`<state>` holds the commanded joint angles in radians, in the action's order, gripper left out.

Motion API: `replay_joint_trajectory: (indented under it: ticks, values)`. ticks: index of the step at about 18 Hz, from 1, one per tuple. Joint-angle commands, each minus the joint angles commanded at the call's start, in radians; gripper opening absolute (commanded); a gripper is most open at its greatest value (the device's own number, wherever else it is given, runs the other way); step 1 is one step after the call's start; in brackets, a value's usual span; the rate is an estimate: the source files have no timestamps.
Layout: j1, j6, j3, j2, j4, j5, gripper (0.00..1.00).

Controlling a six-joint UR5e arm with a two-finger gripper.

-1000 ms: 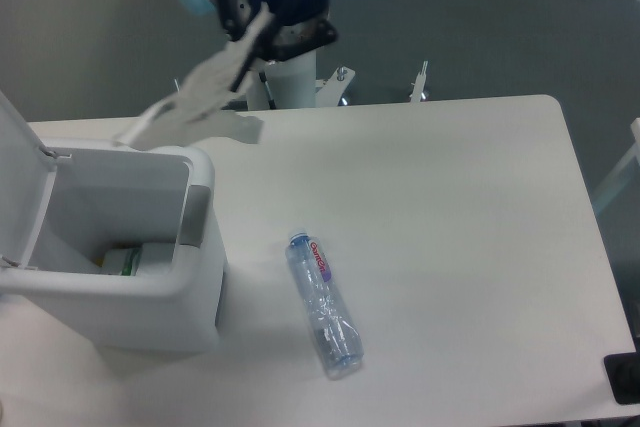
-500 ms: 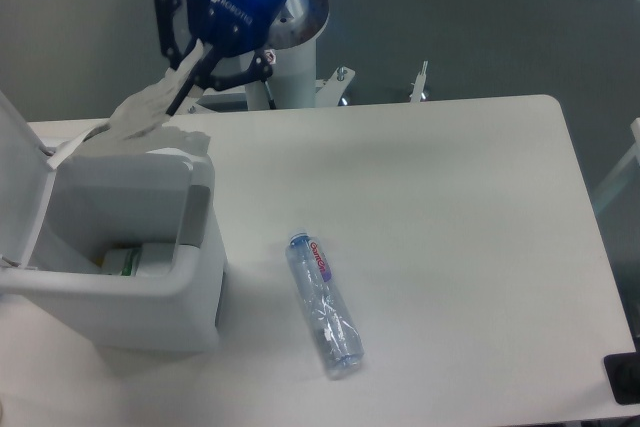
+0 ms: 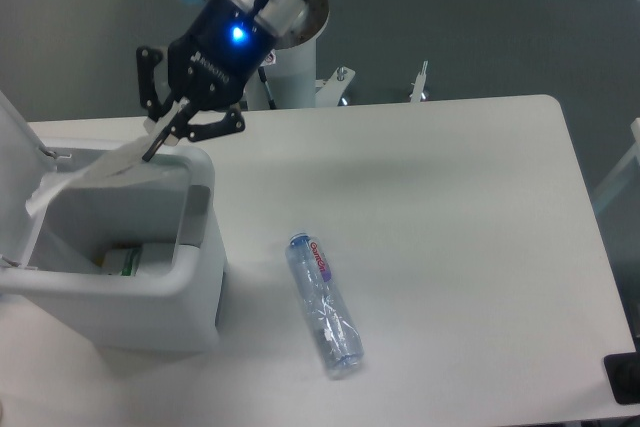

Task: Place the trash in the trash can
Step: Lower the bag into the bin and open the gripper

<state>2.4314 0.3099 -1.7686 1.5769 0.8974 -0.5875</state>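
The white trash can (image 3: 195,292) stands at the left of the table with its lid (image 3: 14,172) swung up. My gripper (image 3: 157,144) hovers over the can's back right corner, shut on the clear thin plastic bag (image 3: 85,175). The bag trails left and down from the fingertips, across the can's opening. The clear bottle (image 3: 324,303) with the red-and-blue label lies on its side on the table, right of the can and apart from it. It is well away from the gripper.
A green-and-white item (image 3: 124,261) lies at the bottom of the can. The arm's white base post (image 3: 295,72) and a metal clamp (image 3: 423,81) sit at the table's back edge. A black object (image 3: 623,378) sits at the front right corner.
The gripper has moved left and down with the bag. The bag now hangs across the can's opening instead of behind it. The bottle has not moved.
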Motion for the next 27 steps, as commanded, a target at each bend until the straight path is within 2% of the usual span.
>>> replay_joint_trajectory:
  ticks: [11,17,22,27]
  values:
    - [-0.028,0.0,0.005,0.071,-0.015,-0.005,0.0]
    - [-0.029,0.0,0.047,0.117,-0.029,-0.005,0.0]
    - [-0.028,-0.006,0.098,0.118,-0.029,-0.005,0.0]
    - [-0.028,0.003,0.11,0.12,-0.029,-0.005,0.0]
